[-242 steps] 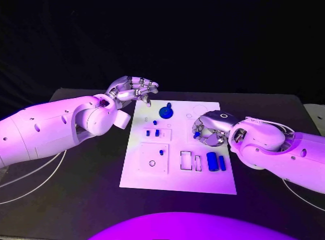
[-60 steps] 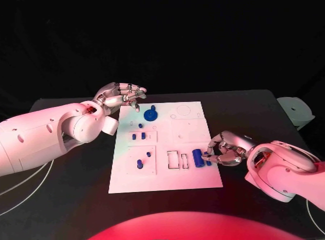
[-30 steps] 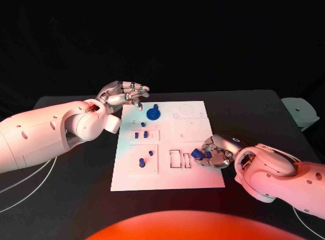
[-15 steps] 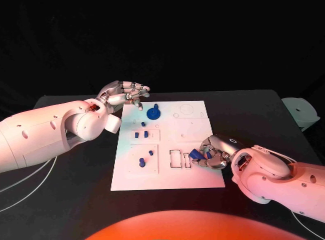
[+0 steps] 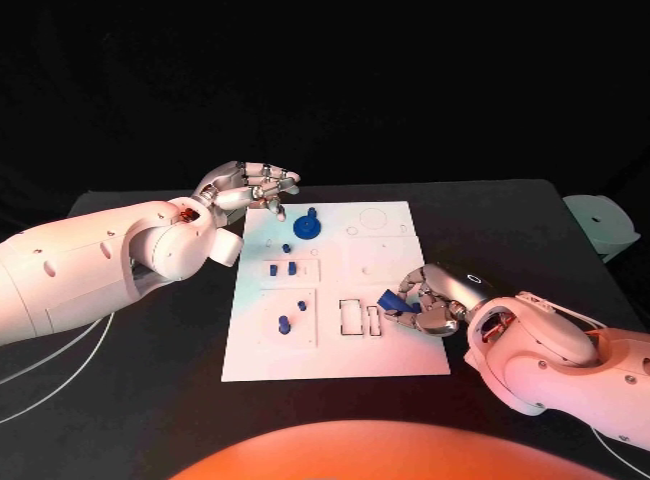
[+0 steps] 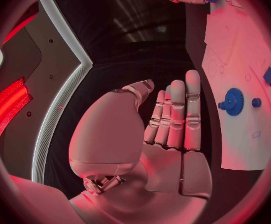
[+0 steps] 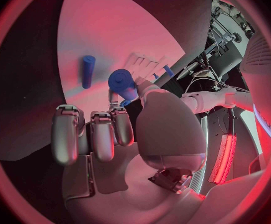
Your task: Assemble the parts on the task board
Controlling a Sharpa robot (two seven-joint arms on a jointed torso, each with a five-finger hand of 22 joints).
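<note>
Gripping a blue cylinder [image 5: 390, 300] in my right hand [image 5: 429, 303] above the task board [image 5: 340, 350], beside its rectangular slots [image 5: 361, 318], I must next seat it, left hand [image 5: 250, 186] idle, empty.

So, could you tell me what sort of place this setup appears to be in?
Probably a robotics lab or demo bench, not a home or factory. A white task board with small blue parts lies on a black table against a dark backdrop, and the right hand holds a blue cylinder.
</note>
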